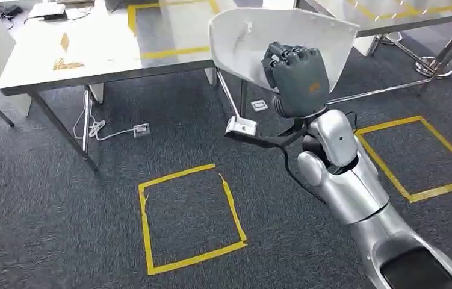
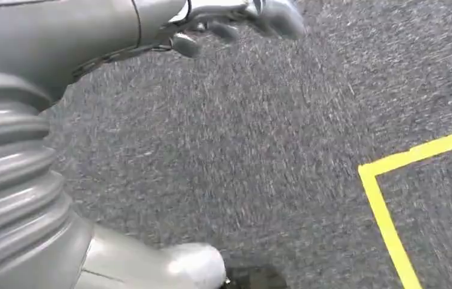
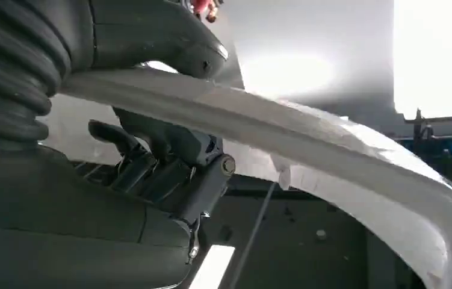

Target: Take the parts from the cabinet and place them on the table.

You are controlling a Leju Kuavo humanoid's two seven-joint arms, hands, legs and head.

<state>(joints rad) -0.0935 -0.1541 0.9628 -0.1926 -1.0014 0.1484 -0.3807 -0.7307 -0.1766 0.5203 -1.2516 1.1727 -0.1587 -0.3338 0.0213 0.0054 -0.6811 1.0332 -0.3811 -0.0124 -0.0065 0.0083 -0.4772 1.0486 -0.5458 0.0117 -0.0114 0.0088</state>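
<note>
Above the carpet, right hand (image 1: 295,75) grips a white curved part (image 1: 253,42) at its edge; it looks stiff, light, awkwardly broad.

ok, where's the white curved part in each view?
Head view: the white curved part is at upper centre, held up by the right robot hand in front of the table.
Left wrist view: not in it; grey carpet with yellow tape.
Right wrist view: its pale curved edge arcs across the picture.
Shared landmark: the right robot hand.
</note>
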